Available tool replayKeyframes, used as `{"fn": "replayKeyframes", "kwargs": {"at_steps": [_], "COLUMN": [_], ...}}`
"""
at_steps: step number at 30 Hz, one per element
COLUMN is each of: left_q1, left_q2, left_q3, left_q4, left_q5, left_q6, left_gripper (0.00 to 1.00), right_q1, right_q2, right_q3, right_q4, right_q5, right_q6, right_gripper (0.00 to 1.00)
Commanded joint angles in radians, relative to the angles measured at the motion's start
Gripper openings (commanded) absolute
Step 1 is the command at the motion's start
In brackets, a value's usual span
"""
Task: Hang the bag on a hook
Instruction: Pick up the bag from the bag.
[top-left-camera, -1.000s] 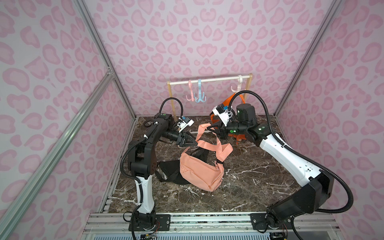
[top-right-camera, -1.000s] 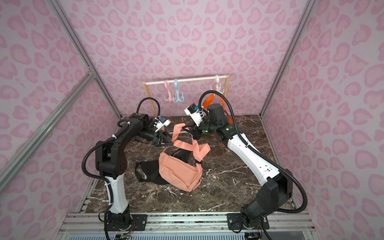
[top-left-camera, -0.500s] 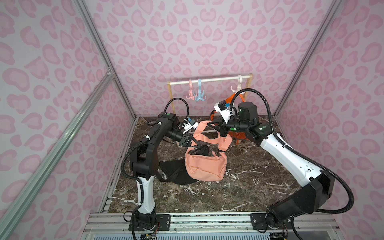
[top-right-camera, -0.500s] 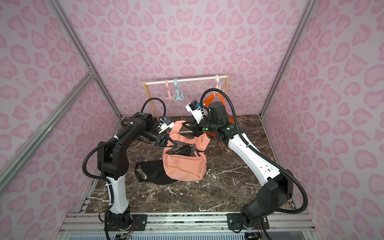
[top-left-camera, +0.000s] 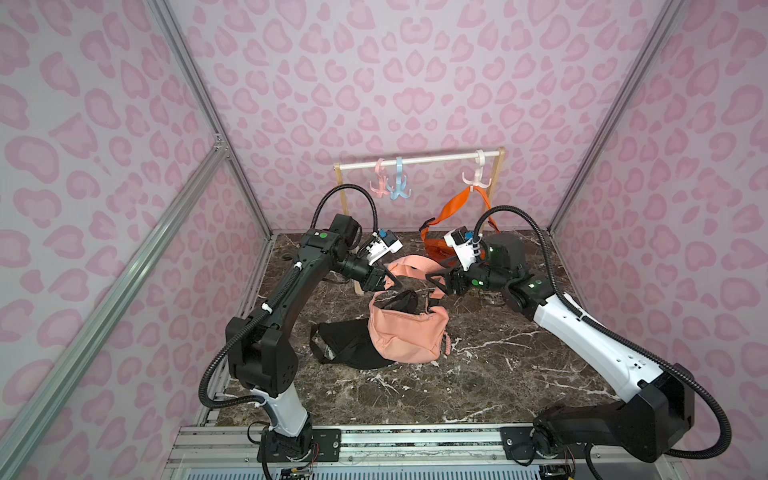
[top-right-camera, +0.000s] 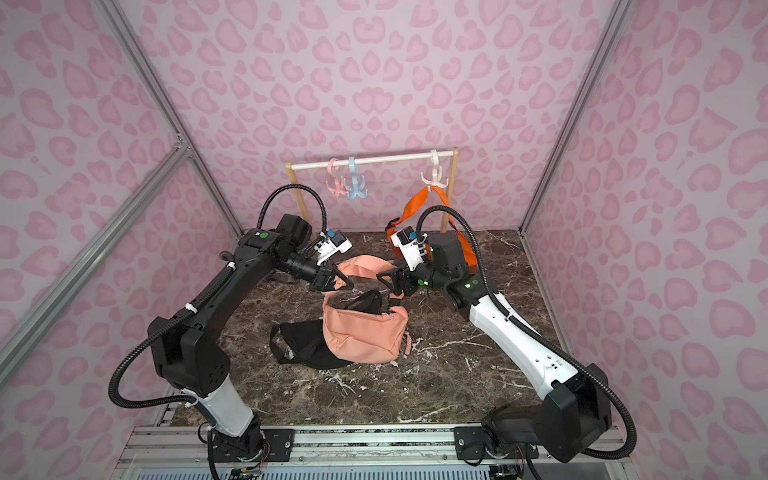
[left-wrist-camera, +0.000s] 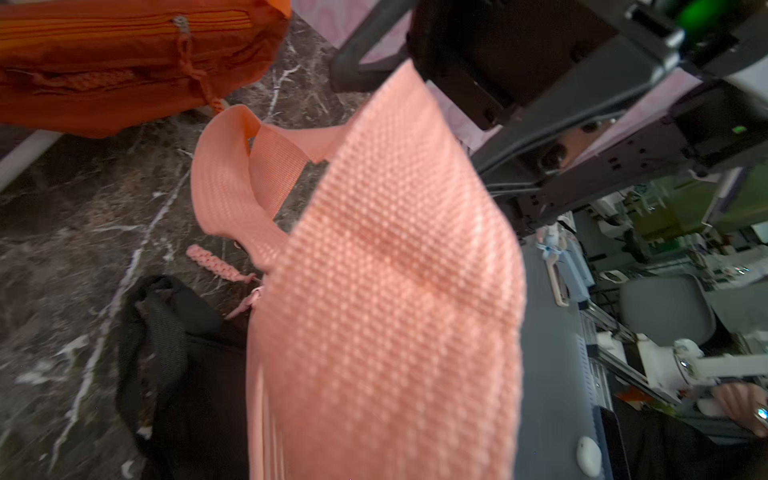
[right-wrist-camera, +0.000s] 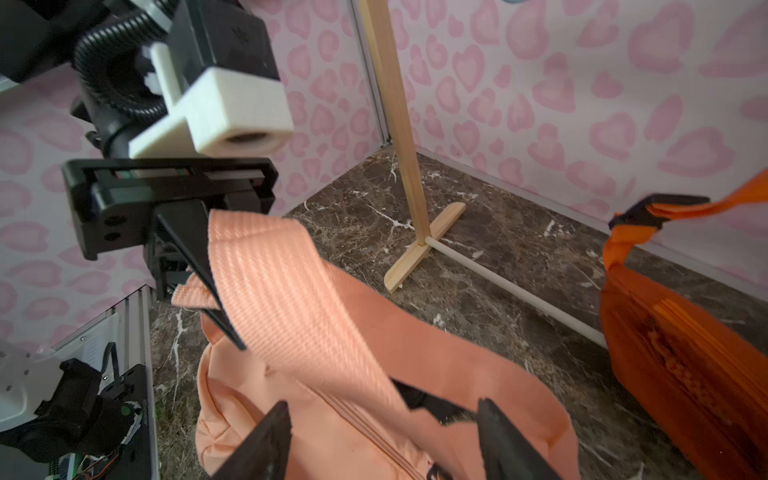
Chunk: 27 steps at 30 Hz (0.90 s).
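Observation:
The peach bag (top-left-camera: 405, 334) (top-right-camera: 361, 332) rests on the marble floor, with its strap (top-left-camera: 409, 266) (top-right-camera: 365, 266) lifted above it. My left gripper (top-left-camera: 388, 282) (top-right-camera: 343, 282) is shut on the strap's left part; the webbing (left-wrist-camera: 386, 311) fills the left wrist view and hides the jaws. In the right wrist view that gripper (right-wrist-camera: 199, 257) pinches the strap (right-wrist-camera: 299, 299). My right gripper (top-left-camera: 436, 282) (right-wrist-camera: 382, 440) is open, and the strap runs loose between its fingers (right-wrist-camera: 266, 440). Pink (top-left-camera: 379, 187), blue (top-left-camera: 399, 189) and white (top-left-camera: 477, 180) hooks hang on the rail behind.
An orange bag (top-left-camera: 440, 245) (right-wrist-camera: 685, 374) hangs by its strap from the white hook, just behind my right wrist. A black bag (top-left-camera: 345, 345) lies partly under the peach one. The wooden rack's post (right-wrist-camera: 399, 137) and foot stand behind the left gripper.
My left gripper closed on the strap, and my right gripper then opened and let the strap go. The peach bag shifted to the right and settled more upright.

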Motion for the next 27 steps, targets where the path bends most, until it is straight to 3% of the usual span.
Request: {"fn": "replayKeyframes", "kwargs": {"at_steps": [1, 7, 14, 20, 27], "left_q1": [-0.007, -0.02, -0.046, -0.059, -0.068], "left_q2": [-0.024, -0.051, -0.075, -0.089, -0.126], "left_q3": [-0.011, -0.033, -0.035, -0.053, -0.092], "left_q4": [0.186, 0.261, 0.246, 0.252, 0.287], "left_q5": [-0.212, -0.253, -0.259, -0.276, -0.287], "left_q6": [-0.201, -0.272, -0.254, -0.249, -0.249], "left_gripper": [0.03, 0.03, 0.03, 0.03, 0.03], "right_q1": [-0.025, -0.034, -0.044, -0.046, -0.042], "right_q2": [-0.047, -0.084, 0.035, 0.186, 0.323], "right_q3": [-0.082, -0.271, -0.369, -0.375, -0.353], "right_q4": [0.08, 0.225, 0.452, 0.633, 0.759], "right_q5": [0.059, 0.155, 0.159, 0.125, 0.224], "right_q6": [0.08, 0.186, 0.293, 0.35, 0.387], "right_gripper": [0.78, 0.84, 0.85, 0.85, 0.8]}}
